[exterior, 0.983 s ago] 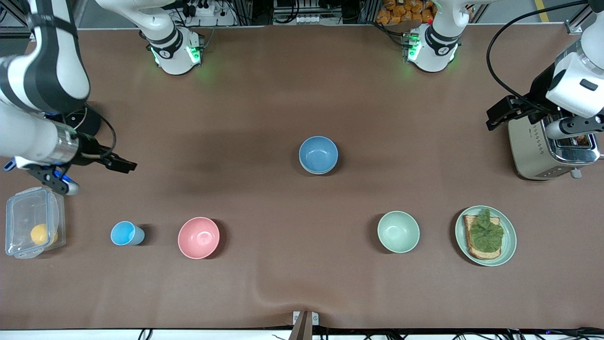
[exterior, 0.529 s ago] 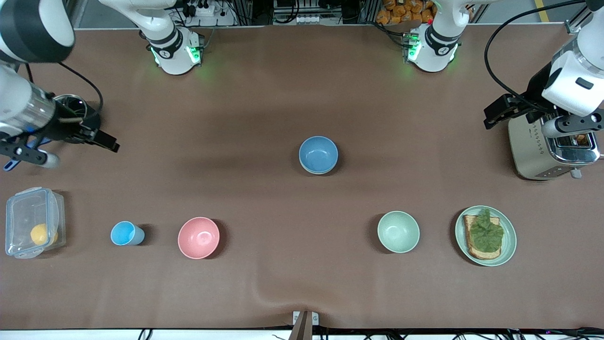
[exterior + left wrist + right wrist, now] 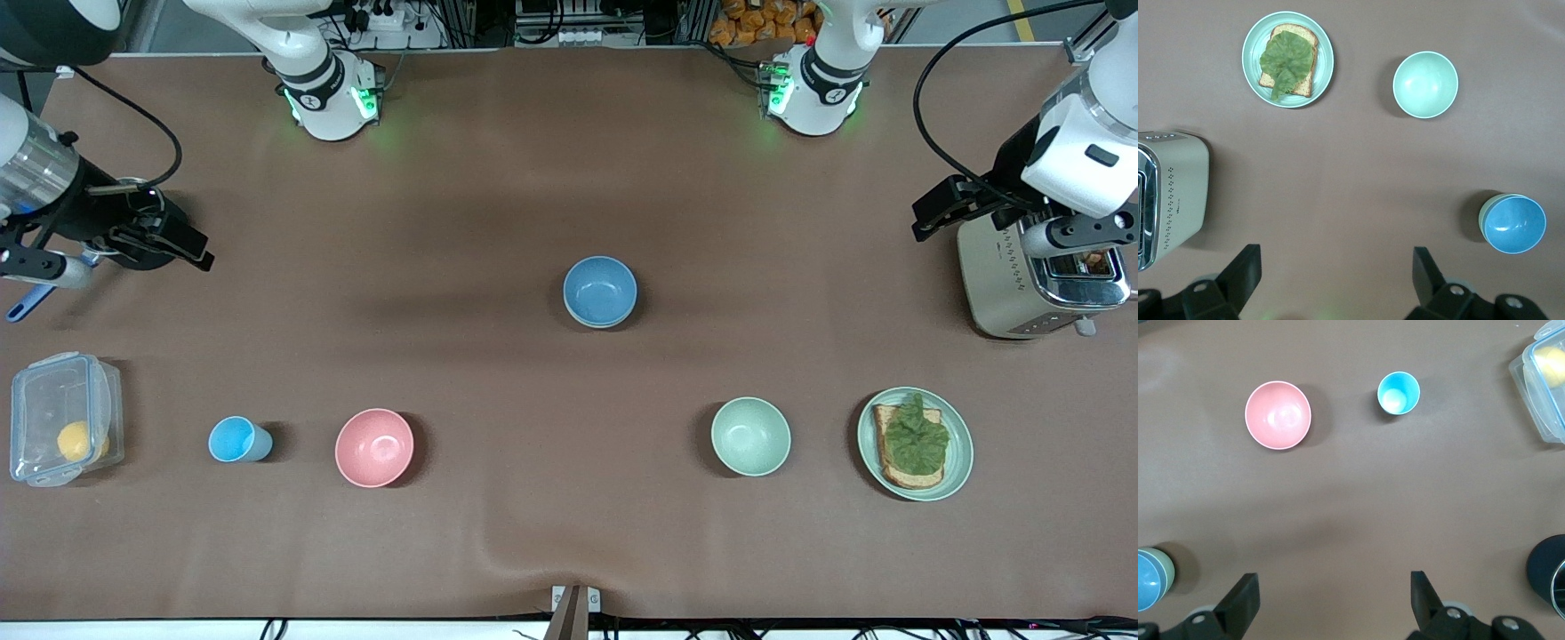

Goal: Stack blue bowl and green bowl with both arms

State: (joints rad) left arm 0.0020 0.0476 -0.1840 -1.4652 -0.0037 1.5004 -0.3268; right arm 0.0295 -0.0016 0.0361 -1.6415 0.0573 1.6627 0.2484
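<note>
Blue bowl (image 3: 600, 291) apparently nested in green bowl (image 3: 1486, 215).

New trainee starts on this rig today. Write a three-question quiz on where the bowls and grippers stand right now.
1. True or false: the blue bowl sits nested in a green bowl.
2. What lies on the green plate? A) an orange B) toast with a leaf C) a cup
3. Fill in: the left gripper hangs open over the table beside the ____; the right gripper is open too, at its own end.
Key: 1 true; 2 B; 3 toaster.
</note>
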